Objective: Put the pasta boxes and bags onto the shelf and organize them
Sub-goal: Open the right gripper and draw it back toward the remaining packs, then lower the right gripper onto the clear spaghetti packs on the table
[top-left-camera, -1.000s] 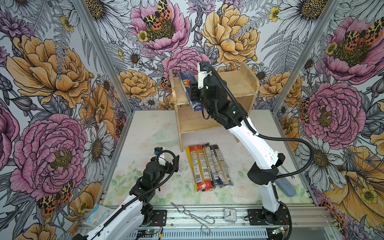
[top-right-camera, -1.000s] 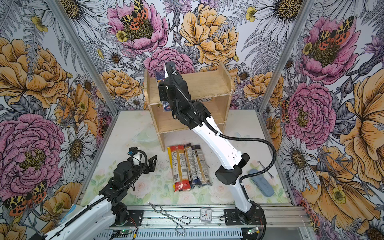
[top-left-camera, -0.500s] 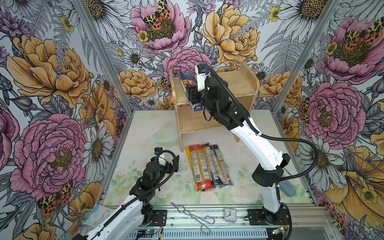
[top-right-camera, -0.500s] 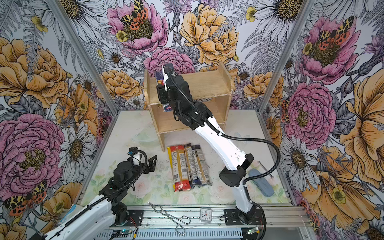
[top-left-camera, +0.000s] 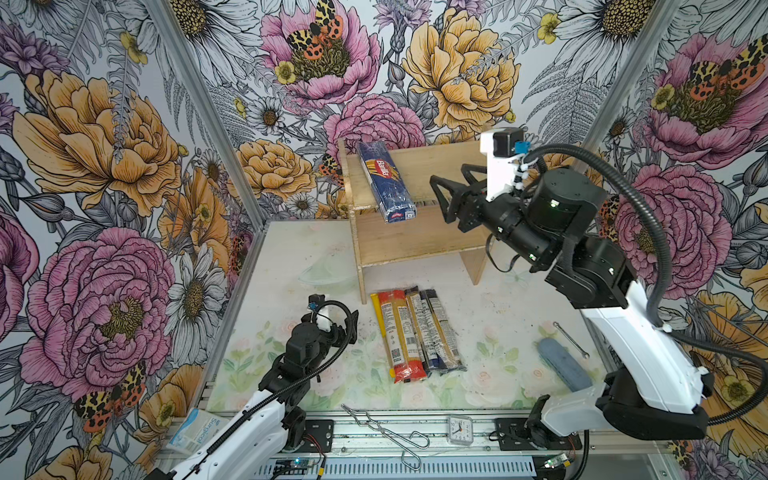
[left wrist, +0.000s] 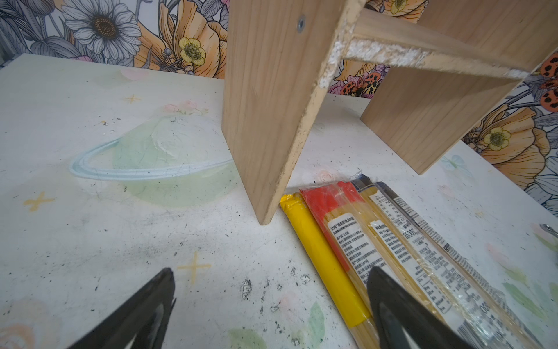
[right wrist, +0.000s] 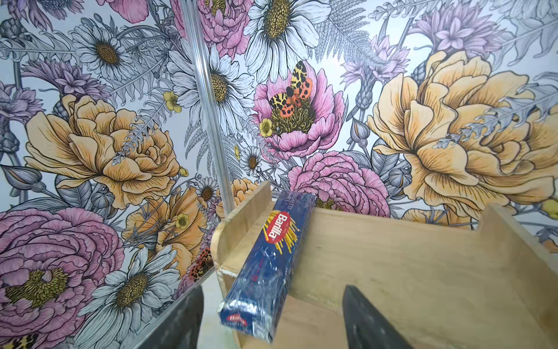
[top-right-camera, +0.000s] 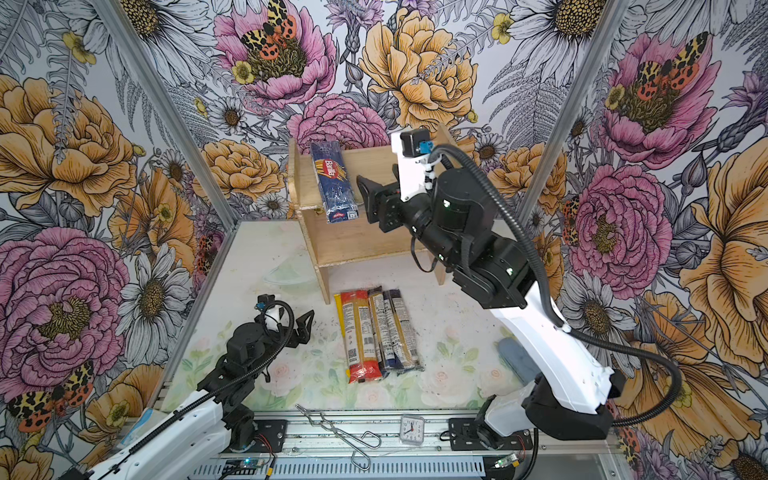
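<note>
Seeing the dark blue Barilla pack (top-left-camera: 386, 183) flat on the upper board of the shelf (top-left-camera: 440, 164), toward the board's 9 o'clock end, just beside the side panel there. Lying roughly 12-to-6, near end poking past the front edge in both top views. Reading the right gripper (top-left-camera: 440, 199) as spread wide and empty, moving at 3 o'clock of that pack, tips aimed at 9, clear gap to it. Same from the right wrist view: black fingers (right wrist: 365, 317) well apart, pack ahead, untouched. Counting four more packs flat on the table (top-left-camera: 291, 257) at 6 o'clock of the shelf, side by side, all running 12-to-6. From the 9 o'clock side: yellow pack (left wrist: 320, 250), red-ended pack (top-left-camera: 399, 332), inner dark-ended pack (top-left-camera: 420, 332), outer dark-ended pack (top-left-camera: 440, 332). Far ends near the foot of the shelf's 9 o'clock panel. Left gripper (top-left-camera: 349, 330) low over the table at 9 o'clock of that row, jaws wide, nothing held, apart from the packs in both top views. Lower board bare. Also noting tongs (top-left-camera: 386, 432) and a small clock (top-left-camera: 459, 430) on the rail at 6 o'clock.
</note>
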Tool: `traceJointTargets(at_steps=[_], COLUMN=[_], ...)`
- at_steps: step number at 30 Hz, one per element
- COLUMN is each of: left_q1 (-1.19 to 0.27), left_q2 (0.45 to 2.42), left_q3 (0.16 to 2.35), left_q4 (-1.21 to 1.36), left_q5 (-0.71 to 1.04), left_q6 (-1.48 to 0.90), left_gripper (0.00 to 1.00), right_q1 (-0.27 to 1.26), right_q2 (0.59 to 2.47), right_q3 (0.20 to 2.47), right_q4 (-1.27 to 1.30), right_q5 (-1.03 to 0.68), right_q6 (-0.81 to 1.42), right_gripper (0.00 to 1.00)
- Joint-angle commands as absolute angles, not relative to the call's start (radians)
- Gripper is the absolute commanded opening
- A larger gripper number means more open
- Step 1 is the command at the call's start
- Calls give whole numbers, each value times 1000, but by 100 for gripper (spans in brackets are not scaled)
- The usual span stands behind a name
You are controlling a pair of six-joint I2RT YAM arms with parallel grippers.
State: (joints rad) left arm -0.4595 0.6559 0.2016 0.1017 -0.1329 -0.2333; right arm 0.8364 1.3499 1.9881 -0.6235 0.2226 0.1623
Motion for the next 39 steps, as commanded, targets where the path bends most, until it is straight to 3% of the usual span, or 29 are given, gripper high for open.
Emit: traceJointTargets(at_steps=[1, 8, 17, 39], left_q1=[-448, -444, -444, -441], left_q2=[649, 685, 698, 705], left_q3=[182, 191, 196, 199], left_q4=[121, 132, 128, 125], left_q5=[-109, -99, -106, -106], left_q6=[-232, -229, -235, -240], left_gripper=[99, 99, 99, 99], right_q1=[831, 831, 831, 888], right_q2=[1221, 905, 842, 1218], right_q3=[1782, 1287, 904, 825], right_q4=[-629, -631, -627, -444], right_q5=[225, 251, 198, -2], right_q6=[242, 390, 605, 693], right_gripper=[75, 78, 85, 87])
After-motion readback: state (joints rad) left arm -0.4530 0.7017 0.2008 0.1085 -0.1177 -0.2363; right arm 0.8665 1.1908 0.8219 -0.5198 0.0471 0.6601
